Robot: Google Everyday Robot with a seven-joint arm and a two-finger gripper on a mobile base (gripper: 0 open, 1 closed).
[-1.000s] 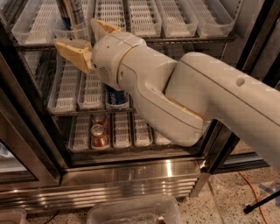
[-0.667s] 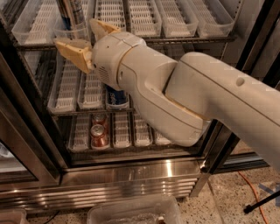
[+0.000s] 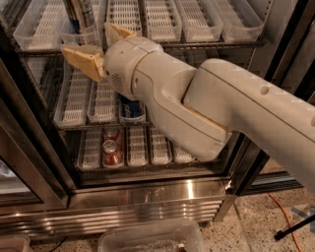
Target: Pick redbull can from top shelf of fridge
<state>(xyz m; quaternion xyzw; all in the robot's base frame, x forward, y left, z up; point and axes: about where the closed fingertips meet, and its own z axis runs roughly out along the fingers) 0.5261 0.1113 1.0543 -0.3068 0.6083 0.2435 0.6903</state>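
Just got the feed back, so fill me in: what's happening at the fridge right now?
The robot's arm is reaching into the fridge. Its gripper is open at the front of the top shelf, just below and in front of the redbull can, which stands there. The can is not grasped yet. A blue can sits on the shelf below, and red cans lower down.

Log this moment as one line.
phase: reach | claw: open, before redbull can | redbull can: upright on top shelf, ungrasped
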